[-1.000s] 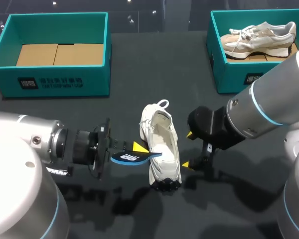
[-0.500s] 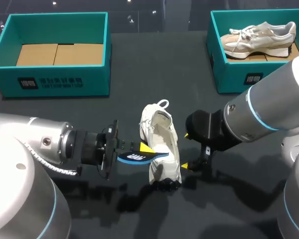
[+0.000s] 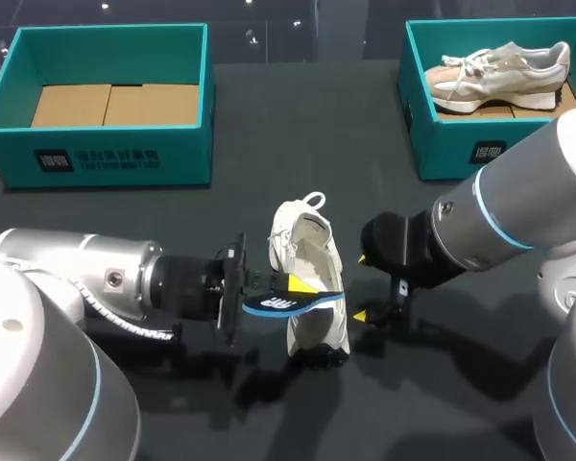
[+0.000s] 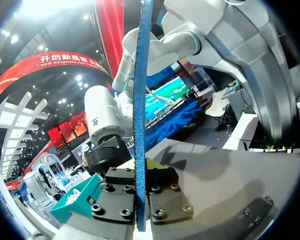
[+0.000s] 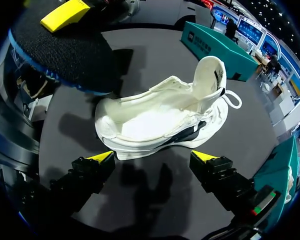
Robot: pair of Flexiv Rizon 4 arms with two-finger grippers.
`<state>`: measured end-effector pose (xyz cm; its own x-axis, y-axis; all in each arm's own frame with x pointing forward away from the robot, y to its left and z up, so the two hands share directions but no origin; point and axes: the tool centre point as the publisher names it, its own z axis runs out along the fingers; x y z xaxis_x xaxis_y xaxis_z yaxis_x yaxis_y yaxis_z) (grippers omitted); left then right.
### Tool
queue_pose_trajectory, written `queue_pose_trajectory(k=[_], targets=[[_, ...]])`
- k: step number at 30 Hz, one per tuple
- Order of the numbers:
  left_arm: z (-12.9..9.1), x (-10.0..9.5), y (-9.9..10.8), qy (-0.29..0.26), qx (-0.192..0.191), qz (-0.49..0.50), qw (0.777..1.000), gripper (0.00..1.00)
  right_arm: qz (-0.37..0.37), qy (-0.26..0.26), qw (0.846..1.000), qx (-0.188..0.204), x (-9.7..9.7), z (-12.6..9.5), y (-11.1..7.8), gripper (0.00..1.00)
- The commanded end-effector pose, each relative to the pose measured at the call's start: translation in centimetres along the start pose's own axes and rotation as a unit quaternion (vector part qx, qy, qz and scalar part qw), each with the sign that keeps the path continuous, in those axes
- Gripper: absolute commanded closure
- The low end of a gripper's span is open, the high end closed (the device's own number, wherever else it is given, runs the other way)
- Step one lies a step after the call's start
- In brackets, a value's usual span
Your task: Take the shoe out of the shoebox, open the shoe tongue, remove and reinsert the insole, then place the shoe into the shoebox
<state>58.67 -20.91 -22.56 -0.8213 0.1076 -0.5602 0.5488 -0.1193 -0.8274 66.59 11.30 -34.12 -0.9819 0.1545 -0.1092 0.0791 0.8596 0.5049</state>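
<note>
White shoe [image 3: 312, 279] is out of the box and sits mid-desk [image 3: 298, 154] between the two arms. Its opening shows both from above and in the right wrist view [image 5: 160, 120].

Left hand [image 3: 293, 291] is clenched on the insole [image 3: 293, 304], which has a dark top and a blue edge. One yellow tip is on top and the other finger is under it. In the left wrist view the insole [image 4: 140, 100] runs edge-on straight out from between the fingers of that hand [image 4: 136, 175]. From above, its free end overlaps the shoe's near half. Can't tell if it touches the shoe.

Right hand [image 3: 363, 286] is released, fingers wide apart, just beside the shoe on its right. In its own wrist view [image 5: 153, 159] the shoe is ahead of the two tips with no contact, and the insole [image 5: 60, 55] hangs at the upper left, by the shoe's left end.

Left shoebox [image 3: 106, 158] is at the far left, teal, with only cardboard [image 3: 110, 104] inside. Right shoebox [image 3: 442, 134] is at the far right and holds a second shoe [image 3: 499, 67], beige and white.
</note>
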Motion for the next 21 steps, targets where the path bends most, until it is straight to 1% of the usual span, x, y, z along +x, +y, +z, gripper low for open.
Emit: queue_pose_trajectory(k=[1, 10, 13, 16, 21], targets=[[1.0, -0.1, 1.3, -0.001, 0.014, 0.000, 1.000, 1.00, -0.014, -0.007, 1.000, -0.026, 0.4, 0.8, -1.0, 0.00], [1.0, -0.1, 1.3, -0.001, 0.014, 0.000, 1.000, 1.00, -0.014, -0.007, 1.000, -0.026, 0.4, 0.8, -1.0, 0.00], [1.4, 0.4, 2.2, 0.002, 0.009, 0.001, 1.000, 1.00, -0.016, 0.005, 0.999, -0.027, -0.1, 1.5, -0.8, 0.00], [1.5, 0.3, 2.9, -0.001, 0.007, -0.007, 1.000, 1.00, -0.021, 0.018, 0.999, -0.025, -0.5, 2.2, -0.5, 0.00], [1.3, 0.1, 3.5, -0.007, 0.010, -0.012, 1.000, 1.00, -0.024, 0.027, 0.999, -0.025, -0.8, 2.7, -0.3, 0.00]])
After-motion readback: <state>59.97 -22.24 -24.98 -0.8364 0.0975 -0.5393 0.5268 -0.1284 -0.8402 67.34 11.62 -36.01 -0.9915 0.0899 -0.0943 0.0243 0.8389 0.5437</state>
